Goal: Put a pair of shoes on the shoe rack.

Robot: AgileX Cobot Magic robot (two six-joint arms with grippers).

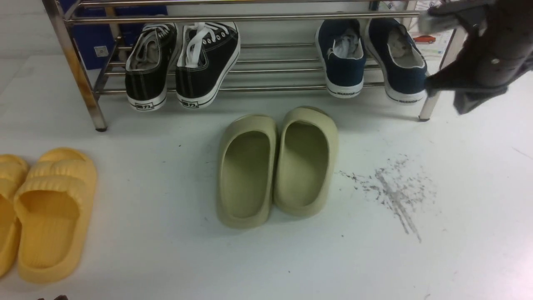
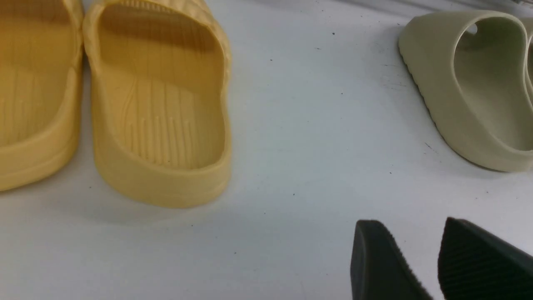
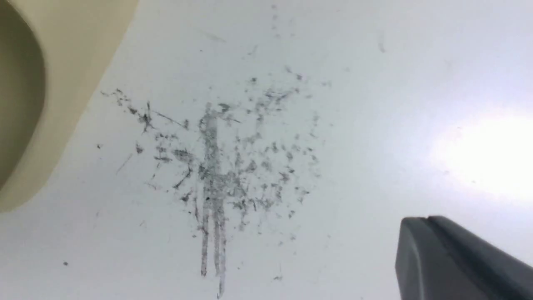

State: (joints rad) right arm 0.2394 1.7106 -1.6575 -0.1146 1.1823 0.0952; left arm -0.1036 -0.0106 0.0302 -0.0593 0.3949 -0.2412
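The two navy-blue slip-on shoes (image 1: pixel 343 58) (image 1: pixel 399 58) rest side by side on the lower bars at the right end of the steel shoe rack (image 1: pixel 250 18), heels toward me and tilted down. My right arm (image 1: pixel 483 54) hangs just right of them, beside the rack's right leg, touching neither shoe. My right gripper (image 3: pixel 427 218) is shut and empty above the floor. My left gripper (image 2: pixel 412 225) is open and empty, low over the floor between the yellow and olive slides. The navy shoes and the rack do not show in either wrist view.
Two black lace-up sneakers (image 1: pixel 179 66) sit at the rack's left end. Olive-green slides (image 1: pixel 277 166) (image 2: pixel 479 83) (image 3: pixel 50 83) lie on the floor before the rack. Yellow slides (image 1: pixel 54 212) (image 2: pixel 158 104) lie at the front left. Grey scuff marks (image 1: pixel 391 187) (image 3: pixel 216 166) mark the floor at right.
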